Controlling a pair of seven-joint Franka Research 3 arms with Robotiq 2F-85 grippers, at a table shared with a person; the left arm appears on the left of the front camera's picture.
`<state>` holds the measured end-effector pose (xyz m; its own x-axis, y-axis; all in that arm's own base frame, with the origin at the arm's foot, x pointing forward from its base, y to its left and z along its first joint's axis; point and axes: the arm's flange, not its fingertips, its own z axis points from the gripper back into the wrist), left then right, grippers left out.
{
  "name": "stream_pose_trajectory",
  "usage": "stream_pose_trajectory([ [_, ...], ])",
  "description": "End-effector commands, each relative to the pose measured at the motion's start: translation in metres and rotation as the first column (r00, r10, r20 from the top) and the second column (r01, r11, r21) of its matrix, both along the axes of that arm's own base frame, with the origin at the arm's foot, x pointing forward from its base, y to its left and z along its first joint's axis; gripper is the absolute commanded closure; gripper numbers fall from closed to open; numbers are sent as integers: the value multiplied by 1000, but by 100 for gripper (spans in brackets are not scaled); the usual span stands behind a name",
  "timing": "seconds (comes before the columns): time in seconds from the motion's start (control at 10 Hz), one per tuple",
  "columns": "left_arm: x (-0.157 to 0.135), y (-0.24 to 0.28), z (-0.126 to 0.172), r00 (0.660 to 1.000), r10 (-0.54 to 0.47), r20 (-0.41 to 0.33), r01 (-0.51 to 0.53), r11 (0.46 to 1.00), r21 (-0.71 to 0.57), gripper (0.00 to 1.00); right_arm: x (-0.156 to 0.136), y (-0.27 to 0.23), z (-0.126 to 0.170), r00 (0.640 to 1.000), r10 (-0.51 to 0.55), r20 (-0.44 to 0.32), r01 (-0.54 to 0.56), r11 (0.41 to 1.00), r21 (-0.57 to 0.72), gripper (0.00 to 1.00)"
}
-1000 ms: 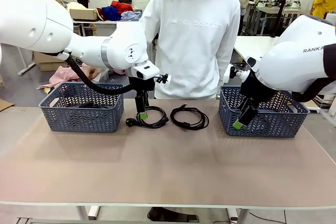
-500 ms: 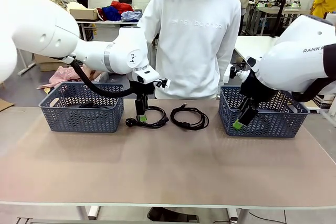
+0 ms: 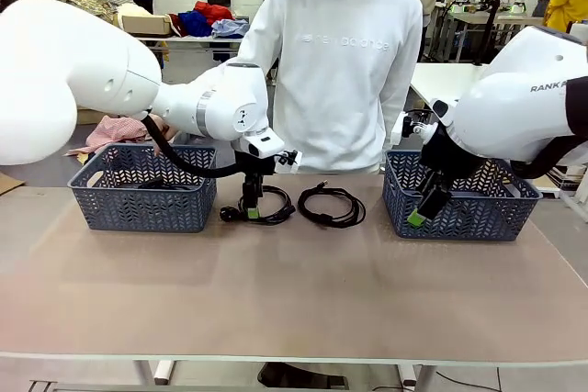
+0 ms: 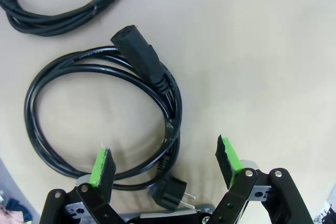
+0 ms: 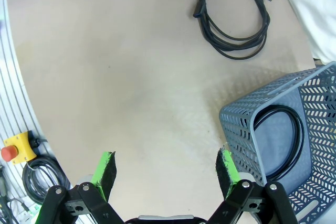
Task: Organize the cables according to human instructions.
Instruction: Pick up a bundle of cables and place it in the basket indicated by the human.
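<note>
Front view first: a broad beige table carries two dark grey lattice plastic baskets, one near its far left corner and one near its far right corner. A person in a white sweatshirt stands behind the far edge. The white left arm's gripper is down at a black power cord wound in a loose round coil by the far edge, just beside the left basket. Its green-padded jaws are spread wide and empty. In the left wrist view this gripper straddles one arc of that coil, one pad inside the loop and one outside; whether it touches I cannot tell. The right gripper hangs before the right basket, likewise spread wide with nothing in it. A second thin black coiled cable lies just beside the first, toward the middle of the far edge. A third rests inside the right basket, and a dark cord seems to lie in the left one. The cords look light, limp and slightly springy, with a grippy rubber jacket. A pinch across several bundled turns should lift the coil whole, while the stiff moulded connector and round plug would dangle and could pull it open.
</note>
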<state>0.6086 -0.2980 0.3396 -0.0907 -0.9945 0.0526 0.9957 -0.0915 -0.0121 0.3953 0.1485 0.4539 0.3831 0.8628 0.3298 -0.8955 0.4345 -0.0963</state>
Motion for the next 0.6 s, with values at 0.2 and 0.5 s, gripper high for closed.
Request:
stream_pose_trajectory([
  [0.2, -1, -6, -5, 999, 16, -33, -16, 1000, 19, 0, 0, 0, 1, 1000, -8, 6, 8, 1000, 1, 0],
  [0.5, -11, -6, -16, 998, 17, -55, -16, 1000, 21, 0, 0, 0, 1, 1000, -8, 6, 8, 1000, 1, 0],
])
